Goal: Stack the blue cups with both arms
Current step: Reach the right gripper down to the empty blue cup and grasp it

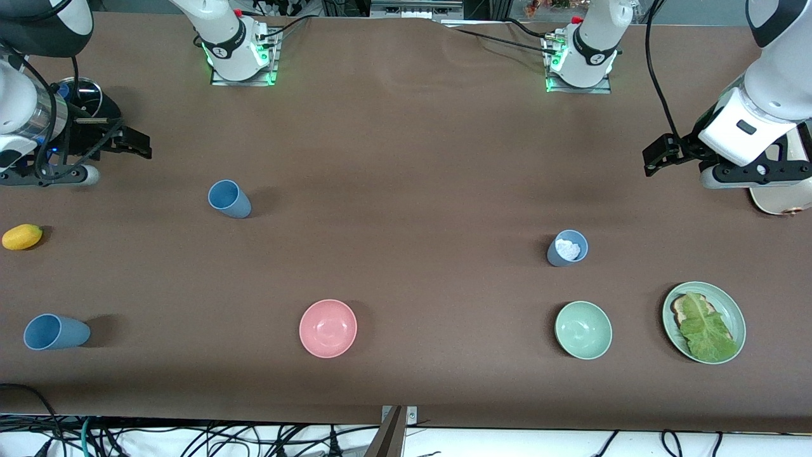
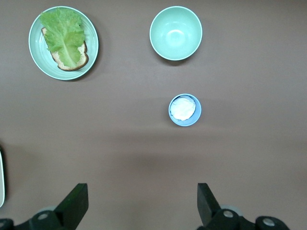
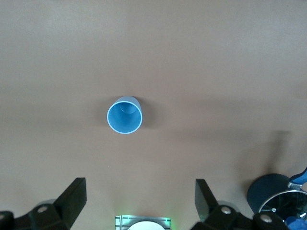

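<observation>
Nearest the camera stands the pink bowl (image 1: 328, 328), level with the green plate (image 1: 703, 322) of toast and lettuce, the green bowl (image 1: 583, 329) and a mid-blue cup (image 1: 55, 331) at the right arm's end of the brown desk (image 1: 406, 158). A second mid-blue cup (image 1: 229, 198) sits farther from the camera, well apart from the first. The greyer blue cup (image 1: 567, 248), with something white inside it, stands just farther from the camera than the green bowl.

No stacking has begun; this looks like the approach step. The right claw (image 3: 139, 201) hangs released and empty over the desk's edge beside a dark pot (image 3: 278, 194), with the second mid-blue cup in its wrist view. The left claw (image 2: 143, 203) hangs released and empty too, looking down on the greyer cup.

Next, each arm would probably descend over its cup, straddle the rim with its fingers and clench; the filled cup may best serve as the base.
</observation>
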